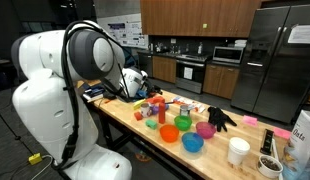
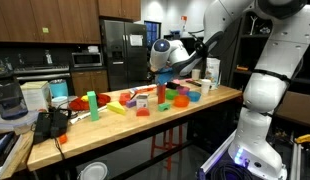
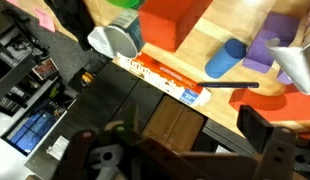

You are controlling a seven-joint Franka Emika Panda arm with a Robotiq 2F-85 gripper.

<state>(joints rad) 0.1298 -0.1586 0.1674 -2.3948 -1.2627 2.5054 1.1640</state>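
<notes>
In an exterior view, the gripper (image 1: 137,83) hangs above the wooden table (image 1: 123,112), close to its edge. An orange bowl (image 1: 170,133) and a black glove (image 1: 221,118) sit further along the table, well apart from the gripper. How the jaws stand cannot be told here.

In an exterior view from across the room, the gripper (image 2: 165,66) hovers over the far side of the table's middle. A green block (image 2: 92,100) stands well away from it.

In the wrist view, the gripper (image 3: 180,150) has its fingers spread wide, with nothing between them. A white tube (image 3: 170,83) with orange print lies along the table's edge, just ahead of the gripper and clear of both fingers. A silver cup (image 3: 115,40) stands at one end of the tube, and a blue cylinder (image 3: 223,60) lies just beside the other end. A red block (image 3: 175,20) stands behind the tube.
</notes>
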